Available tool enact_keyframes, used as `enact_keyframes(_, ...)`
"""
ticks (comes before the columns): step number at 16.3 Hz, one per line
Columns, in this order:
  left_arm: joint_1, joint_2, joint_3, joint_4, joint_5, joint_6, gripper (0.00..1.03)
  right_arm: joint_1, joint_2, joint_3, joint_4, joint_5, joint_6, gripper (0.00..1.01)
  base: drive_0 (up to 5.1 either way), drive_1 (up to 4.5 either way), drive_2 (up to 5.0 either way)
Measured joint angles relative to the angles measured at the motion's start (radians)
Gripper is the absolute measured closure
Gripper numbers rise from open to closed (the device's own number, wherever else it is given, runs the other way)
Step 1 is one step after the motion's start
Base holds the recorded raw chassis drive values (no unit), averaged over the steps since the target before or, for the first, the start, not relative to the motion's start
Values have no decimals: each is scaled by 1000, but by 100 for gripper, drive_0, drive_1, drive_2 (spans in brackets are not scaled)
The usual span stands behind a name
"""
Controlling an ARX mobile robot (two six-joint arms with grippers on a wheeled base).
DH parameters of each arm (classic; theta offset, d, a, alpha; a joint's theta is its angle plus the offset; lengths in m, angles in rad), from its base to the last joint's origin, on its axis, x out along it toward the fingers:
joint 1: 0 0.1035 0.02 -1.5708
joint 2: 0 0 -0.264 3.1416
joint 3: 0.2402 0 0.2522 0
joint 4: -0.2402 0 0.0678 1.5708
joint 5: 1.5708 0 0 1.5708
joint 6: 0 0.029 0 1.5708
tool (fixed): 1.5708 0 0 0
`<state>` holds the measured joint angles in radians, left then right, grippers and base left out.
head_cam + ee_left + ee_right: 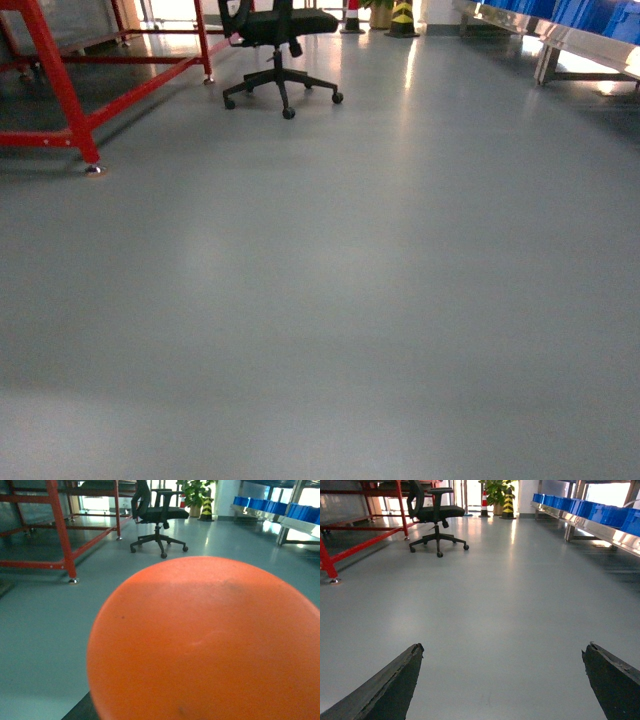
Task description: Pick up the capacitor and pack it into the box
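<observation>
A large, round orange capacitor [210, 640] fills most of the left wrist view, close to the camera and hanging above the grey floor. It hides nearly all of my left gripper; only a dark sliver of one finger [80, 711] shows at its lower left, so the gripper appears shut on it. My right gripper [505, 645] is open, its two dark fingers spread wide over bare floor with nothing between them. The box is out of view. Neither gripper shows in the head view.
A red metal frame [60, 90] stands at the far left. A black office chair [275, 40] is ahead. Blue bins on a metal rack [600, 517] run along the right. A plant and striped bollards [507, 500] stand at the far end. Grey floor [330, 300] stretches ahead.
</observation>
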<state>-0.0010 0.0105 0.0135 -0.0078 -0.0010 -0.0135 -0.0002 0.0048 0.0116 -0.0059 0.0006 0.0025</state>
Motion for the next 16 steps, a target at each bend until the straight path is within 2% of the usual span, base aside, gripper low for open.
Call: enact_keyframes(16, 0, 0, 0, 1, -1, 0, 59, 0, 0, 0, 6, 0, 0, 3, -501, 240, 240)
